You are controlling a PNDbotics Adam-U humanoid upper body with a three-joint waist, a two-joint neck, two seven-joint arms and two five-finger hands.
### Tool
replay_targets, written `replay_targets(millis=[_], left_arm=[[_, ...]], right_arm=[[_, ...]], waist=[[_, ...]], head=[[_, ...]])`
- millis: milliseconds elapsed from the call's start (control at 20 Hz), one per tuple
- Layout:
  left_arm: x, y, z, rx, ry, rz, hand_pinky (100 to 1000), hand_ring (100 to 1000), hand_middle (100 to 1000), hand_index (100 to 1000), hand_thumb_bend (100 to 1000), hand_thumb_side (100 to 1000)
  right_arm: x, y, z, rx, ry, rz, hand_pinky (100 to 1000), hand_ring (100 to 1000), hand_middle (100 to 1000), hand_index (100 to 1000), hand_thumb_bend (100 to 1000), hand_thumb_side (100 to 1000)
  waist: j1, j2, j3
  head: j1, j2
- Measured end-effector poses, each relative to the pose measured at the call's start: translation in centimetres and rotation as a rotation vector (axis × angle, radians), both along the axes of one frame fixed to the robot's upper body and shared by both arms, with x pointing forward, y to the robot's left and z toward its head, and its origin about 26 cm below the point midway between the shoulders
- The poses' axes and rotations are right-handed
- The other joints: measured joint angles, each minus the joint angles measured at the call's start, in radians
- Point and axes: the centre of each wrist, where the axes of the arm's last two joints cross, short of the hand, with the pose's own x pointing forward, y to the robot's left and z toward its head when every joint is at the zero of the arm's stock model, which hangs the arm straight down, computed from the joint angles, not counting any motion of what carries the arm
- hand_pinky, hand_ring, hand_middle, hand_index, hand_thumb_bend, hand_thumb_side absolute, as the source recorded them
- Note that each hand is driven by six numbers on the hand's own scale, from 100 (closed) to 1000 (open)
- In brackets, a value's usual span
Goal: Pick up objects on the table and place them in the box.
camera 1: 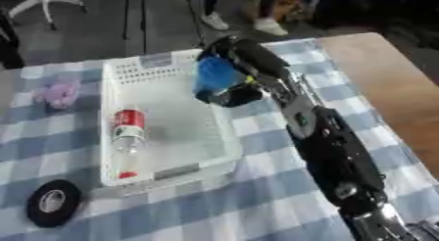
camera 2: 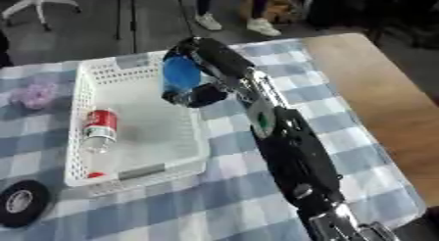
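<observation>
My right hand (camera 1: 237, 63) reaches from the lower right over the far right rim of the white basket (camera 1: 225, 137). Its fingers are curled round a blue object (camera 1: 214, 76), which hangs above the basket's inside. A clear bottle with a red label (camera 1: 128, 132) lies inside the basket on its left side. A black tape roll (camera 1: 52, 202) lies on the checked cloth near the basket's front left corner. A pale purple crumpled thing (camera 1: 58, 93) sits to the left of the basket. My left hand shows in neither view.
The blue and white checked cloth (camera 1: 257, 201) covers most of the table; bare wood (camera 1: 403, 93) shows on the right. Chair legs and a person's feet stand on the floor beyond the far edge.
</observation>
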Motion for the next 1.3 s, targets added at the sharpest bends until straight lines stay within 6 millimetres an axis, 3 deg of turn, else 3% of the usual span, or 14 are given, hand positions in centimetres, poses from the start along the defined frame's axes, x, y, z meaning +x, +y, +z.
replay_targets(millis=[100, 200, 600, 850, 1300], left_arm=[[0.0, 0.0, 0.0, 0.000, 0.000, -0.001, 438, 961, 882, 856, 532, 947], [0.0, -0.1, 0.0, 0.000, 0.001, -0.002, 439, 961, 881, 856, 532, 946], [0.0, -0.1, 0.0, 0.001, 0.001, -0.004, 438, 961, 882, 856, 532, 946], [0.0, -0.1, 0.0, 0.001, 0.001, -0.004, 438, 961, 882, 856, 531, 947], [0.0, -0.1, 0.0, 0.001, 0.001, -0.004, 437, 961, 882, 856, 531, 948]], right_arm=[[0.1, 0.0, -0.3, -0.047, 0.022, 0.029, 751, 731, 775, 913, 478, 692], [0.0, -0.1, -0.5, -0.080, 0.038, 0.049, 780, 743, 780, 913, 499, 702], [-0.1, -0.5, -0.3, -0.037, 0.044, 0.049, 820, 737, 753, 888, 516, 633], [-0.3, -0.9, 0.3, 0.107, -0.012, 0.013, 801, 709, 732, 859, 488, 530], [-1.4, -2.0, 1.8, 0.414, -0.097, -0.087, 705, 625, 660, 818, 384, 500]], waist=[[0.000, 0.000, 0.000], [0.000, 0.000, 0.000], [0.000, 0.000, -0.002], [0.000, 0.000, -0.005], [0.000, 0.000, -0.006]], head=[[0.000, 0.000], [0.000, 0.000], [0.000, 0.000], [0.000, 0.000], [0.001, 0.000]])
